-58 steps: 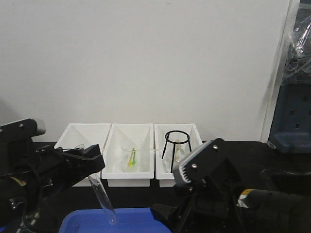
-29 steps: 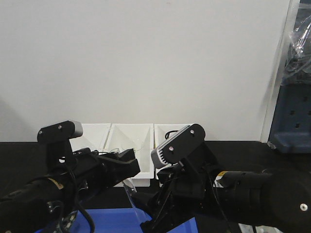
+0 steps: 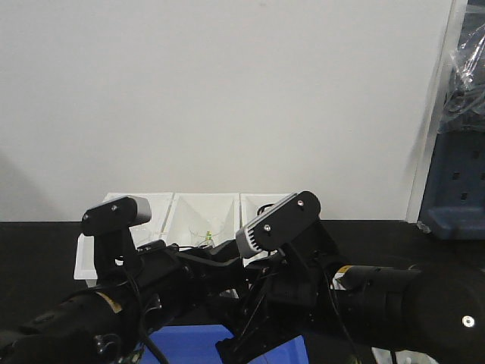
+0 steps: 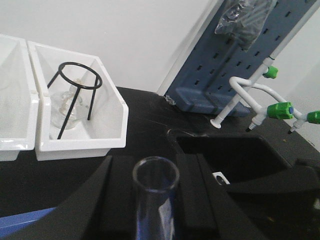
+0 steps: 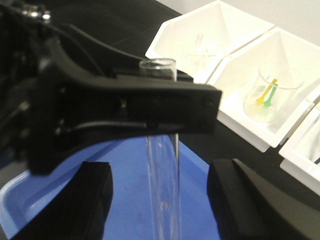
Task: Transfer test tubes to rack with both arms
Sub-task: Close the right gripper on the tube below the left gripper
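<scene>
From the front there is little to go on. The bulky black left arm [image 3: 114,311] and bulky black right arm [image 3: 379,303], each carrying a grey block, fill the bottom of the frame and hide both sets of fingers. Behind them only the tops of the three white plastic bins [image 3: 193,206] show, plus a sliver of the flat blue plastic tray [image 3: 193,341] at the bottom edge.

The wrist views tell more. The slim clear glass test tube [image 5: 162,190] stands almost upright mid-frame in the right wrist view, over the tray. The matt black left gripper [image 4: 154,172] clamps it just below its round rim, and its lower end runs off the bottom of the frame. The right gripper [image 5: 162,200] stands wide, one blocky black finger [image 5: 92,200] towards each bottom corner, with the tube between them touching neither. At upper right, blurred, a glass beaker [image 5: 274,95] in one bin holds something yellow and green. In the left wrist view a black wire ring stand [image 4: 75,97] sits in the end bin at upper left.
</scene>
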### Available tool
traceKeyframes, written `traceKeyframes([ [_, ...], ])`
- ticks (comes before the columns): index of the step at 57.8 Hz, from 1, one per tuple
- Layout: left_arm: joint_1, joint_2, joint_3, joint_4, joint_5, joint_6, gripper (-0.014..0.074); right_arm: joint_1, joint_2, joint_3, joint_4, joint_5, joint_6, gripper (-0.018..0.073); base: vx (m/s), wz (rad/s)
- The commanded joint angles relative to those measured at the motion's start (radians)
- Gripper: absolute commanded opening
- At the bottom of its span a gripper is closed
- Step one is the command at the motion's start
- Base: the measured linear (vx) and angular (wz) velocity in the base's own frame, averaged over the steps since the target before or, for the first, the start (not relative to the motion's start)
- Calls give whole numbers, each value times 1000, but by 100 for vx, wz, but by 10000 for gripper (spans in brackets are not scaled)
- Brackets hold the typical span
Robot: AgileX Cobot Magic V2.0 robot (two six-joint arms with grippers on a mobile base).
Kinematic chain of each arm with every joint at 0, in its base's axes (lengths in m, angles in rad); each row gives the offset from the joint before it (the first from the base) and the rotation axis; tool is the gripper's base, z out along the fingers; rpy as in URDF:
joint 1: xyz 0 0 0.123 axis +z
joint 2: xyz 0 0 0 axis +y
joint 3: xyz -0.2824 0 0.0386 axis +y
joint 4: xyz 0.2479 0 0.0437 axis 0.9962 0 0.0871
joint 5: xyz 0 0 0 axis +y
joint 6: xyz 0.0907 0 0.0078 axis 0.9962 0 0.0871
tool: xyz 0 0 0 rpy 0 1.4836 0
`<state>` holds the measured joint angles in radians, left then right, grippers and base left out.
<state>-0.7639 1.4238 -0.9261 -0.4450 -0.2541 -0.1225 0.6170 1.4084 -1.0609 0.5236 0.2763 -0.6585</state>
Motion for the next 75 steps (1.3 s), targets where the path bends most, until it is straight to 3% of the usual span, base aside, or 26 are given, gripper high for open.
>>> traceKeyframes([
  [1,-14,-34,-37,9,-81,-11,-6,0,-12,-35,31,-64,-7,485,0,0],
  [11,-22,-34,-37,61,-76,-11,-6,0,8,-35,31,-69,-7,484,0,0],
  [46,-22,-34,-37,60,-39,19,-6,0,8,-35,29,-83,-7,345,0,0],
  [56,-22,-34,-37,60,-32,19,-6,0,8,-35,29,-87,-7,239,0,0],
  [71,-20,1,-37,59,-105,19,-5,0,8,-35,22,-158,-7,-7,0,0],
  [75,-20,20,-37,59,-122,19,-5,0,8,-35,20,-164,-8,-15,0,0],
])
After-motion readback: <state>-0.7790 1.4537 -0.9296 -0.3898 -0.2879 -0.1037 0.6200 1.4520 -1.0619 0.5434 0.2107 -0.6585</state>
